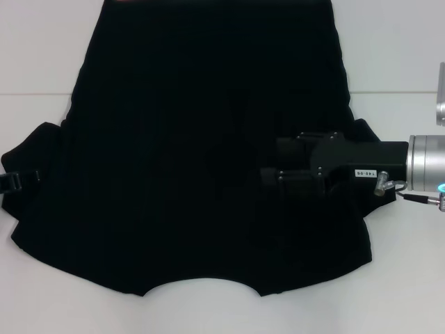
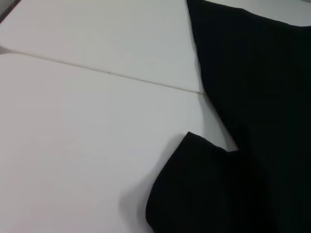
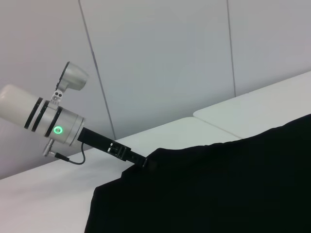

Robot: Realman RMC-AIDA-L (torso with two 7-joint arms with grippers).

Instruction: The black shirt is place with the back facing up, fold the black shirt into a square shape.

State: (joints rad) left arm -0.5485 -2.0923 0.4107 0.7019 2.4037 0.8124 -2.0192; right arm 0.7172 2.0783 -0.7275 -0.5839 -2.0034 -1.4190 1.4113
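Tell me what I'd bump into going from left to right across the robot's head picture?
Left gripper at the sleeve's edge → black shirt spread flat on the white table → right gripper reaching in over the shirt → the right arm's silver wrist.

Robot lab or test room: bare white tabletop (image 2: 87,145) with seam, plain grey panelled wall (image 3: 160,58).
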